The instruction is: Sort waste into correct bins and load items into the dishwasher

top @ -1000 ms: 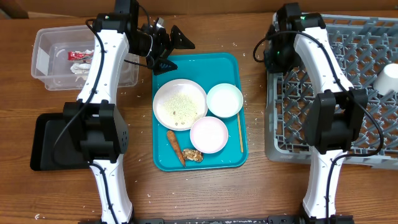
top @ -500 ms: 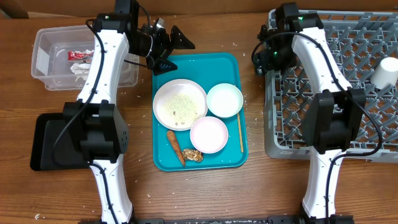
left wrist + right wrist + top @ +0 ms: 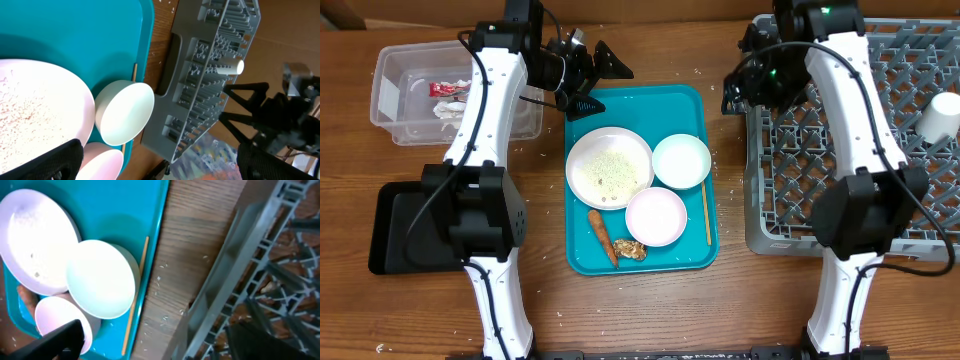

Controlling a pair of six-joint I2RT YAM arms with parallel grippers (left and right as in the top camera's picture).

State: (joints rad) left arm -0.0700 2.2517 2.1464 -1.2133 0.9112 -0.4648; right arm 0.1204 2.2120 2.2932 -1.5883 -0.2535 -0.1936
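Right tool (image 3: 730, 95) wide, empty, beside square grey plastic dish rack (image 3: 920, 200); left tool (image 3: 607, 87) wide too. Best pinch pale green-white round bowl (image 3: 681, 161) by right rim, clear of thin wooden stick (image 3: 707, 214)

The bench (image 3: 650, 310) is brown wood, matt, with a straight grain that runs side to side in the overhead view, and it is evenly lit. Along its far edge lies a paler, cardboard-brown panel (image 3: 670, 8); whether that is a wall or a box cannot be told. A dark rail (image 3: 650, 354) runs along the near edge. In the left wrist view a narrow strip of the same wood shows ahead of the left fingers (image 3: 50, 162), and further out stands a plain brown backdrop (image 3: 295, 25). Between them, close in, sits a blurred many-coloured patch (image 3: 210, 160), too soft to name. Ahead of the right fingers (image 3: 57, 340) the bench grain is sharp and brightly lit.
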